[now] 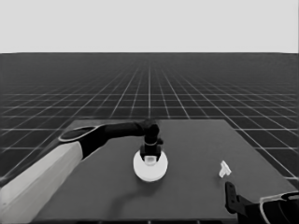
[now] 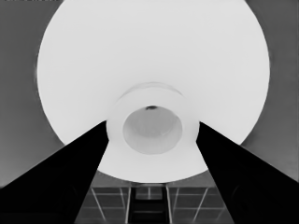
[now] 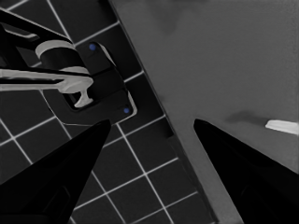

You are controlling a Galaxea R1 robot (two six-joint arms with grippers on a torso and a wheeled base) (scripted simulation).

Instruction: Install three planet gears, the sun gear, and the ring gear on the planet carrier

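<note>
hovering mid-tabletop [image 1: 196,186], the left end effector [image 2: 150,140] is gripping the raised hub of the larger round white disc [image 1: 150,165] — rigid, light, slippery-looking; hub seems the best hold.

A thin white piece [image 1: 224,169] lies, perhaps tilted, near the dark table's [image 1: 196,196] right edge.

right tool [image 3: 152,135] fingers spread over table [image 3: 224,60] corner, thin white piece [image 3: 282,126] nearby
</note>
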